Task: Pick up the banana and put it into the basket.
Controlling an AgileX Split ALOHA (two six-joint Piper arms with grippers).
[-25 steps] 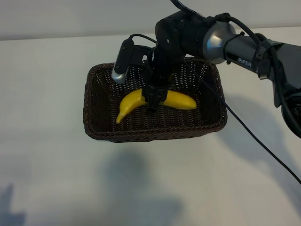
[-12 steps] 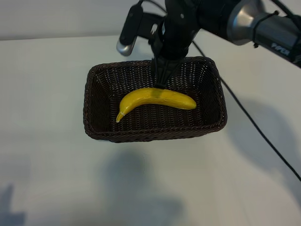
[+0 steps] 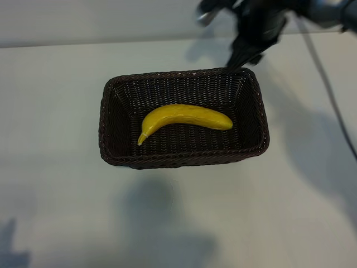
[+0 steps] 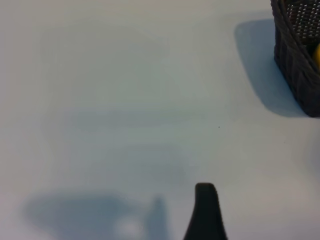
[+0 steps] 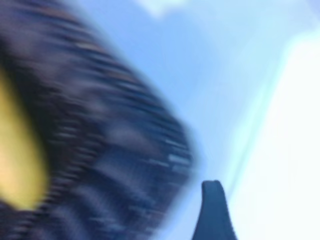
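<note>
As it lies on the basket floor, the banana (image 3: 184, 118) touches no gripper.

It rests lengthwise in the dark wicker basket (image 3: 109, 120), stem end toward the exterior view's left, on the pale table (image 3: 56, 195). The right gripper (image 3: 241, 57) hangs above the basket's far right corner, fingers apart and empty. The left gripper (image 4: 206, 210) hangs high over bare table beside the basket, fingers also apart.
</note>
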